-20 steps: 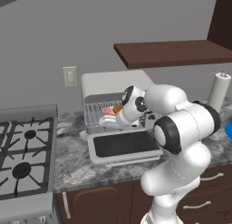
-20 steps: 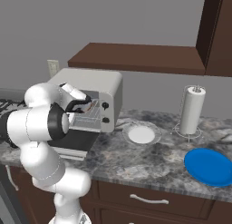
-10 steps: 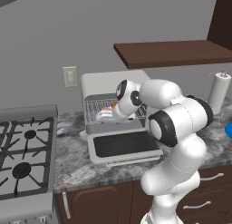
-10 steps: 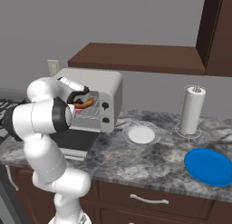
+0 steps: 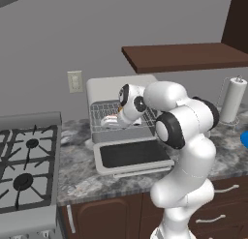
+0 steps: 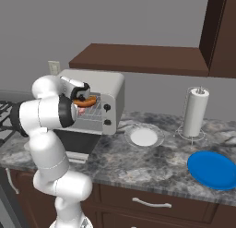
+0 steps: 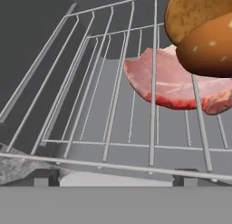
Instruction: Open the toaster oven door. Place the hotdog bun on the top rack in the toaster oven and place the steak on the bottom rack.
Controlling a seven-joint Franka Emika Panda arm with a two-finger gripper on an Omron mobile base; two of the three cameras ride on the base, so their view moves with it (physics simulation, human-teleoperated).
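Hand view: hotdog bun (image 7: 199, 30) sits upper right on the top rack (image 7: 113, 105), steak (image 7: 174, 82) seen through the wires on the bottom rack (image 7: 136, 128). Gripper (image 7: 115, 180) jaws apart, holding nothing. A moment back the hand was further out; now it sits closer into the toaster oven (image 5: 114, 88), door (image 5: 133, 156) down at centre. Both items look placed.

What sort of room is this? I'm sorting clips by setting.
A rendered home kitchen, by the look of it: a gas stove, a toaster oven on a granite counter, and a paper towel roll.
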